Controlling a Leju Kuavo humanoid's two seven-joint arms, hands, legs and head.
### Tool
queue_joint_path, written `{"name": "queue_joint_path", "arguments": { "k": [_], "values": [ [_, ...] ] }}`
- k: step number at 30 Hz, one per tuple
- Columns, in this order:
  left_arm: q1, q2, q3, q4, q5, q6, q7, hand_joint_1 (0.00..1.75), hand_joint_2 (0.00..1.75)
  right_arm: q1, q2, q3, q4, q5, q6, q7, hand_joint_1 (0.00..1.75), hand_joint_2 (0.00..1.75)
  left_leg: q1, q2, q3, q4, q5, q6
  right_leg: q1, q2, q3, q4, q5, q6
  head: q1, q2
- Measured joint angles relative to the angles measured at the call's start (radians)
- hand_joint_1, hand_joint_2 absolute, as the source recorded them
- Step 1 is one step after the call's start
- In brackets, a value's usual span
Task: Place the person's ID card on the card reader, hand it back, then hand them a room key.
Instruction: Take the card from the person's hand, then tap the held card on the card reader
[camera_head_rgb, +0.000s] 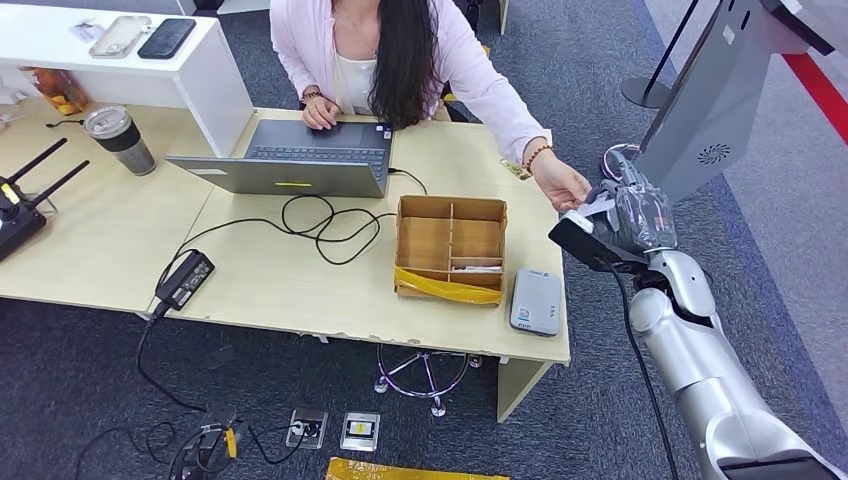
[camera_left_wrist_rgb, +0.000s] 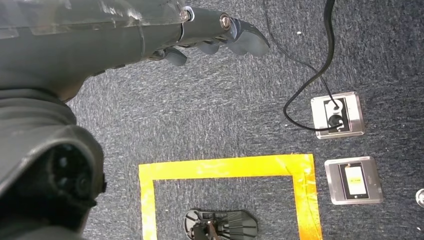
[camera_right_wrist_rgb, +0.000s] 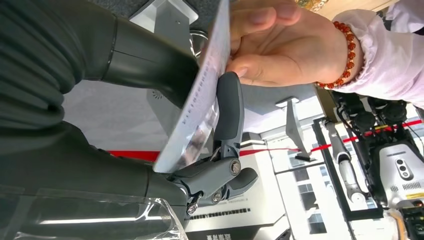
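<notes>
ID card (camera_right_wrist_rgb: 200, 100) pinched edge-on in right hand (camera_head_rgb: 632, 215), also held by person's hand (camera_head_rgb: 562, 186) off table's right end. Card reader (camera_head_rgb: 536, 301) lies leftward, near table's front edge. Left hand (camera_left_wrist_rgb: 200, 32) hangs over floor, holding nothing, fingers apart.

**Colours around the brown box**

We see a brown cardboard box (camera_head_rgb: 451, 247) edged with yellow tape on our pale wooden table (camera_head_rgb: 300, 290). Just right of the box lies a grey card reader (camera_head_rgb: 536, 301); behind it, a silver laptop (camera_head_rgb: 290, 157), black cable (camera_head_rgb: 320, 225), pink sleeve (camera_head_rgb: 490, 95).
</notes>
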Motion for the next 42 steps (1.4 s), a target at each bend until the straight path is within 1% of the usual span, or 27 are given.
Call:
{"name": "queue_joint_path", "arguments": {
  "k": [15, 34, 42],
  "values": [
    [0.000, 0.000, 0.001, 0.000, -0.001, 0.000, 0.000, 0.00, 0.00, 0.003, 0.010, 0.000, 0.004, -0.008, 0.004, -0.013, 1.75, 1.75, 0.000, 0.000, 0.000, 0.000, 0.000, 0.000, 0.000, 0.000, 0.000, 0.000, 0.000, 0.000, 0.000, 0.000],
    [0.000, -0.002, 0.032, 0.000, 0.003, 0.004, 0.000, 0.00, 0.00, 0.063, 0.023, 0.002, 0.050, -0.045, -0.001, -0.039, 1.75, 1.75, 0.000, 0.000, 0.000, 0.000, 0.000, 0.000, 0.000, 0.000, 0.000, 0.000, 0.000, 0.000, 0.000, 0.000],
    [0.001, -0.011, 0.044, 0.000, 0.011, 0.022, 0.009, 0.00, 0.00, 0.102, 0.047, 0.004, 0.062, -0.047, 0.002, -0.042, 1.75, 1.75, 0.000, 0.000, 0.000, 0.000, 0.000, 0.000, 0.000, 0.000, 0.000, 0.000, 0.000, 0.000, 0.000, 0.000]
  ]
}}
